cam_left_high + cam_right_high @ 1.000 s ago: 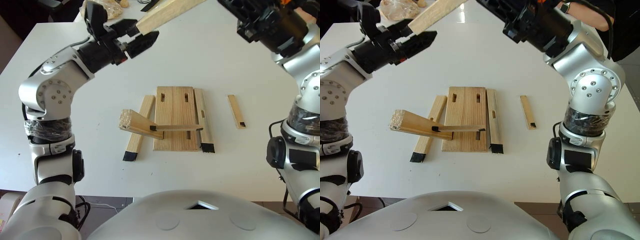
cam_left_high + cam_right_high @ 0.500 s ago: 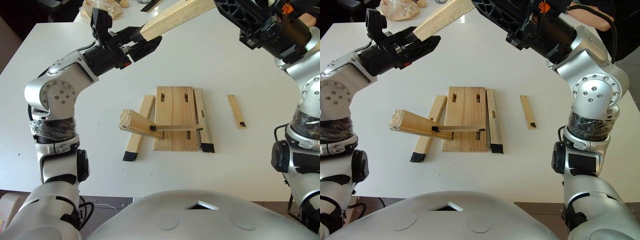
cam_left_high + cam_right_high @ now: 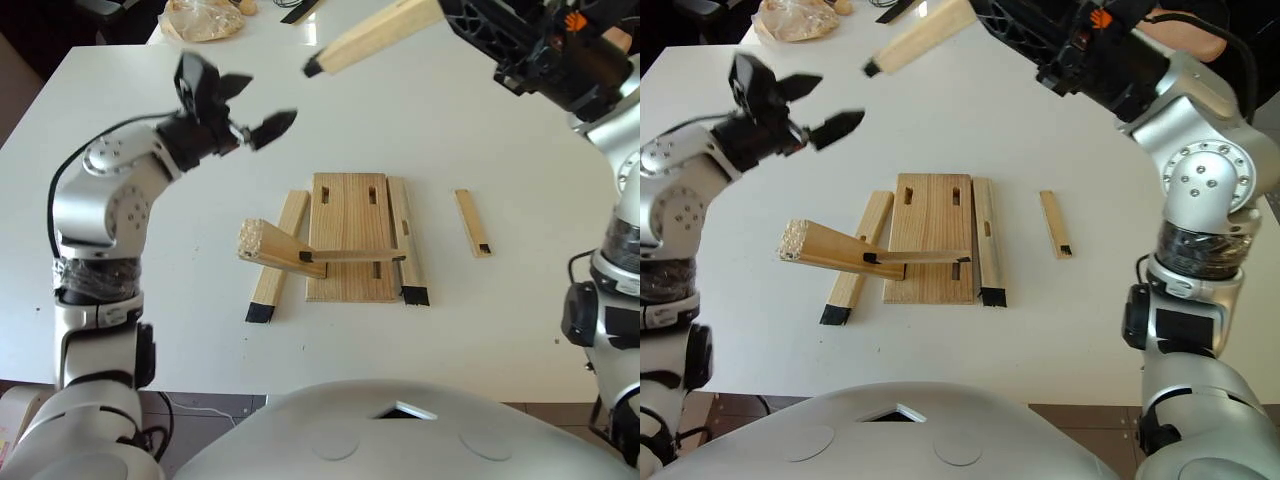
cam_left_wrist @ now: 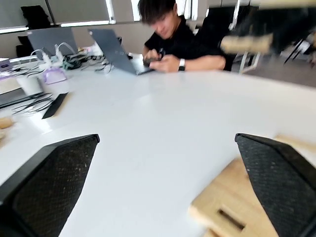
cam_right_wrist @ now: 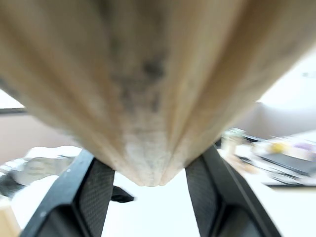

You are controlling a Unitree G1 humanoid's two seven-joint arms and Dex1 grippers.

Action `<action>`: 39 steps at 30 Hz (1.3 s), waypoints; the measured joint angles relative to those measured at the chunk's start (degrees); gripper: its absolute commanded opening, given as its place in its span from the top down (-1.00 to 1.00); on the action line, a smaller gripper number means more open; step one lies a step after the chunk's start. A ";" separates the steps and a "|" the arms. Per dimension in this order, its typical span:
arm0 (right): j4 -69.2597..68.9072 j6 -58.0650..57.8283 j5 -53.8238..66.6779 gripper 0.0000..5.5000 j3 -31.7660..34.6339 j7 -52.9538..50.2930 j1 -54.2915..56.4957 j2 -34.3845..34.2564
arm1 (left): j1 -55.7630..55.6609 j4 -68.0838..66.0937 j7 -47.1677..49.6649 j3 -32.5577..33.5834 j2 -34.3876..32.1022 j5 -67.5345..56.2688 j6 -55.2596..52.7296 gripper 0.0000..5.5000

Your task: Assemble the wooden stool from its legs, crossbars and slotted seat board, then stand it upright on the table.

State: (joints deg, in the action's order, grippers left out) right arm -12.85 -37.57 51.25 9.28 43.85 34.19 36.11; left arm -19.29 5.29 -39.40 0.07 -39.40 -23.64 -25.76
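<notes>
My right gripper [image 3: 472,16] is shut on one end of a wooden leg [image 3: 372,36], held in the air over the far side of the table; the leg's black-tipped end points toward my left arm. In the right wrist view the leg [image 5: 148,84] sits between both fingers [image 5: 94,192]. My left gripper [image 3: 256,103] hangs open and empty, left of and below that free end. The slotted seat board [image 3: 349,236] lies flat mid-table with a leg [image 3: 277,258] on its left and another leg [image 3: 404,238] on its right. A leg with a crossbar [image 3: 352,256] plugged in stands up from one of the board's slots.
A loose crossbar [image 3: 472,222] lies right of the board. A crumpled plastic bag [image 3: 203,17] sits at the table's far left edge. A laptop [image 4: 116,45] and cables stand on the far side. Bare white table [image 3: 200,330] surrounds the parts.
My left gripper stayed open and dropped away to the left. The right gripper kept the leg and drew it slightly right and down.
</notes>
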 measured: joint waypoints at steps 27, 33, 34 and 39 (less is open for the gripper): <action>-21.02 6.96 -9.44 0.27 1.78 26.91 -33.48 20.54 | 31.26 12.96 -19.00 2.25 -9.57 5.11 12.39 -0.85; -22.39 6.97 -9.40 0.27 -1.16 25.01 -32.44 18.73 | 31.21 13.67 -20.24 1.78 -9.57 5.10 12.79 -0.85; -22.40 6.97 -9.45 0.27 -2.02 24.73 -31.88 18.45 | 31.15 13.68 -20.51 1.45 -9.57 5.17 12.82 -0.85; -22.10 7.89 -10.34 0.27 -4.18 24.12 -30.90 17.83 | 30.69 13.75 -20.73 0.13 -9.53 5.40 12.95 -0.85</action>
State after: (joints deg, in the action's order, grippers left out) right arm -34.95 -29.69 40.91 5.10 67.96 3.29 53.94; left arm 11.40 19.04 -60.14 0.20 -48.93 -18.24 -12.81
